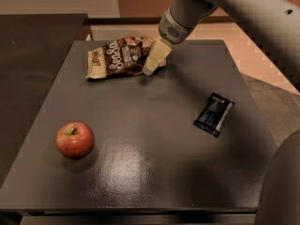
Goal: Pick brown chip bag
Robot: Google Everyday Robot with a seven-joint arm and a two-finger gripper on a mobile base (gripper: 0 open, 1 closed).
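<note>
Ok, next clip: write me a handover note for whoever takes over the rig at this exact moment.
Gripper: low over the far part of the table, at the right end of the brown chip bag; contact with the bag cannot be told.
Brown chip bag: lying on the table near its far edge, not lifted.
Other items: apple near left, black packet to the right, both well apart from the bag.
Done: arm brought to the bag.
Left: secure a grasp on the bag and lift it.
</note>
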